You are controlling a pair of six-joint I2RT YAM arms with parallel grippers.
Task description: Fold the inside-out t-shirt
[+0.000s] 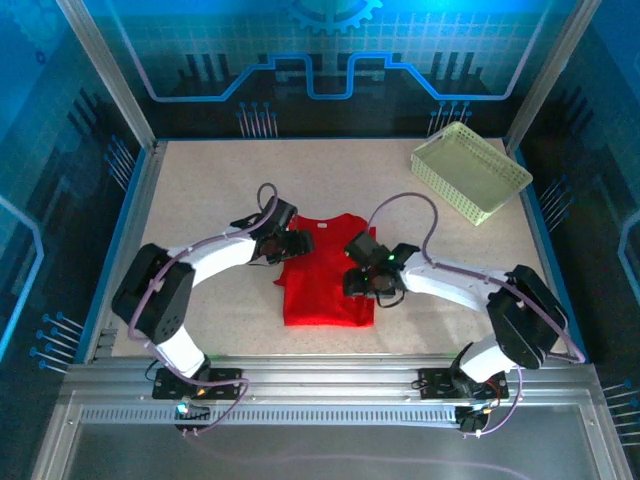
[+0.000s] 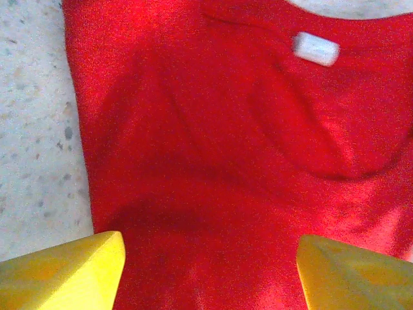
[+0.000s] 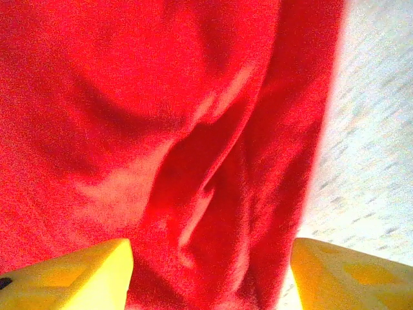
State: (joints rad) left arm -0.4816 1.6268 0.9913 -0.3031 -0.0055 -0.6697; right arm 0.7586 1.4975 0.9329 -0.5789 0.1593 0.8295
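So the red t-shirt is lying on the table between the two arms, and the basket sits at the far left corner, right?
Not quite. The basket sits at the far right corner of the table, not the left, as the top external view shows. The rest holds: the red t-shirt lies on the table between the two arms.

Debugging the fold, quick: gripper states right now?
Left gripper: open, over the shirt, holding nothing.
Right gripper: open, over the shirt, holding nothing.
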